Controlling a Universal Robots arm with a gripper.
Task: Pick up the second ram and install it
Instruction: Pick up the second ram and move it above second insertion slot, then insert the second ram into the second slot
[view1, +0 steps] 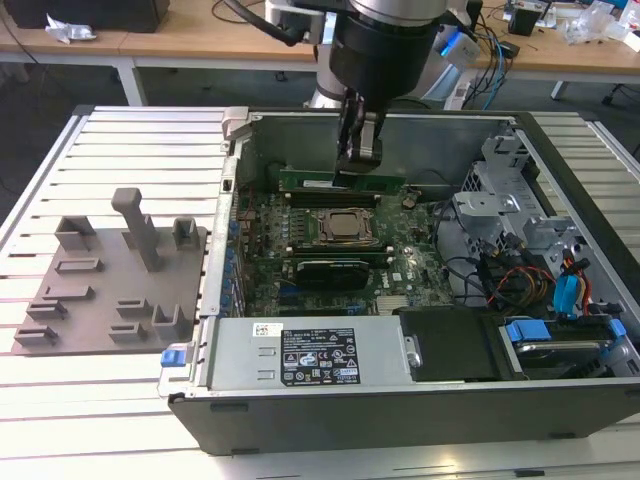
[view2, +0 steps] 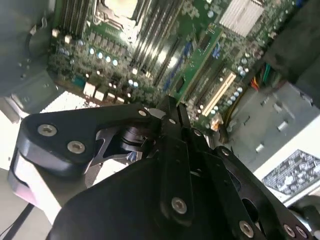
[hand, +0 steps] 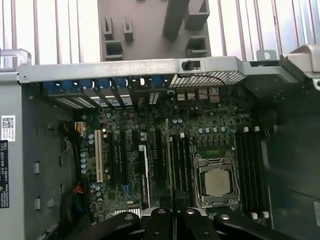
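Upper centre, exterior view: gripper (view1: 358, 160) is clamping the second ram (view1: 305, 180), jaws closed on it, above the motherboard (view1: 262, 282) slots; apparently not yet seated.

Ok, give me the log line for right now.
claw: shut on second ram | ram: level, lying along the memory slots beside CPU socket | seated: cannot tell
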